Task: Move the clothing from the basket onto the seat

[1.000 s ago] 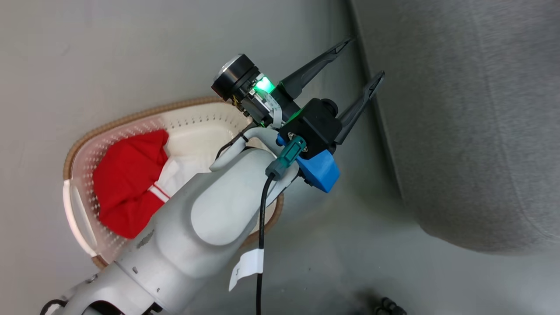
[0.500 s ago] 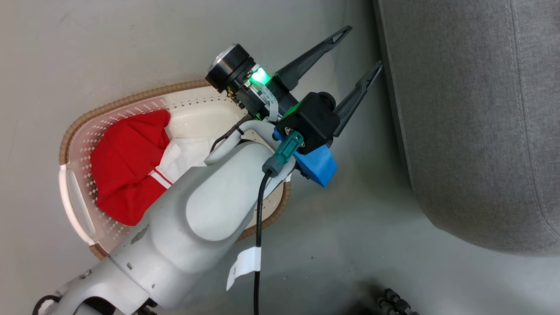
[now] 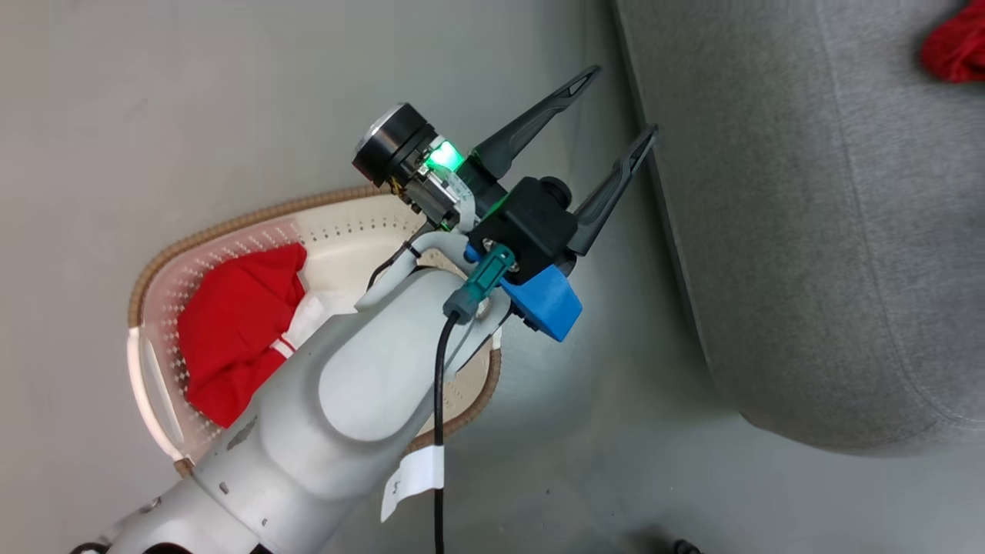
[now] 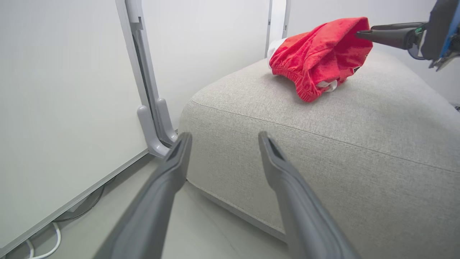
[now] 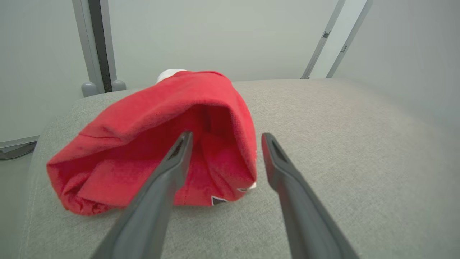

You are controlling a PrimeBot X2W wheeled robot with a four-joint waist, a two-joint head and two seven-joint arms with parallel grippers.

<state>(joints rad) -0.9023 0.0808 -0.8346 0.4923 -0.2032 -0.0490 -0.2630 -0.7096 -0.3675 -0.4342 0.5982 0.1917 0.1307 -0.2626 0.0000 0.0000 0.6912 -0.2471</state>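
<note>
The cream basket [image 3: 231, 223] with a brown rim sits on the floor at the left of the head view, with red clothing [image 3: 238, 331] with white trim inside it. My left forearm crosses over the basket. My left gripper [image 3: 622, 104] is open and empty above the floor, beside the grey seat [image 3: 808, 231]. One red garment [image 4: 320, 54] lies bunched on the seat [image 4: 323, 144], its edge showing at the head view's upper right [image 3: 954, 50]. My right gripper [image 5: 226, 138] is open beside this garment [image 5: 143, 144], with one finger [image 5: 172, 158] against a raised fold.
Grey floor [image 3: 616, 385] separates the basket from the seat. White wall panels with grey posts [image 4: 143, 72] stand behind the seat, and a white cable [image 4: 46, 248] lies at their foot. The right half of the seat top [image 5: 341, 144] is bare.
The head view has shifted, so the red garment on the seat comes in at the upper right. My left arm holds the same open pose over the basket.
</note>
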